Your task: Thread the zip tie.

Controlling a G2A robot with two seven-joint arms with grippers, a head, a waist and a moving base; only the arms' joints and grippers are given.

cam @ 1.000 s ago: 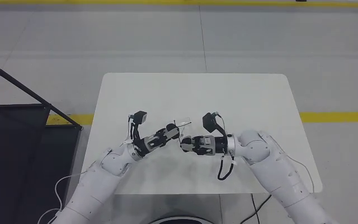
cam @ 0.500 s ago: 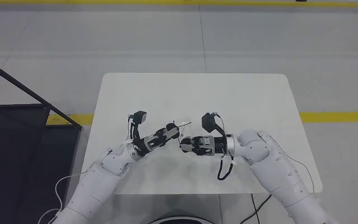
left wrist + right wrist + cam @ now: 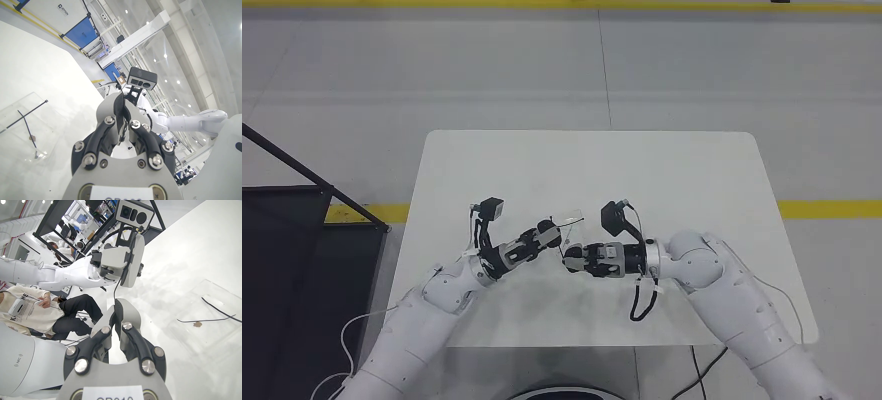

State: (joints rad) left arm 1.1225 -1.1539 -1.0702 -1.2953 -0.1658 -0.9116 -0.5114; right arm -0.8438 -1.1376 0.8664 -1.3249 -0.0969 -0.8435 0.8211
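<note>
My two grippers meet tip to tip above the middle of the white table (image 3: pixel 692 170). The left gripper (image 3: pixel 554 237) (image 3: pixel 121 101) has its fingers pressed together. Facing it, the right gripper (image 3: pixel 571 260) (image 3: pixel 115 307) is shut too. In the right wrist view a thin black zip tie (image 3: pixel 115 289) runs from the right gripper's tips up into the left gripper (image 3: pixel 130 256). Each gripper holds one end. A short tip of the zip tie (image 3: pixel 121 91) sticks out past the left fingers.
A clear shallow tray (image 3: pixel 570 221) (image 3: pixel 11 111) (image 3: pixel 211 285) lies on the table just beyond the grippers, holding two crossed black zip ties (image 3: pixel 26 115) (image 3: pixel 206 319). A dark frame (image 3: pixel 282 250) stands off the table's left side.
The right arm has stayed still. The left gripper has closed and the right one stays shut on the zip tie.
</note>
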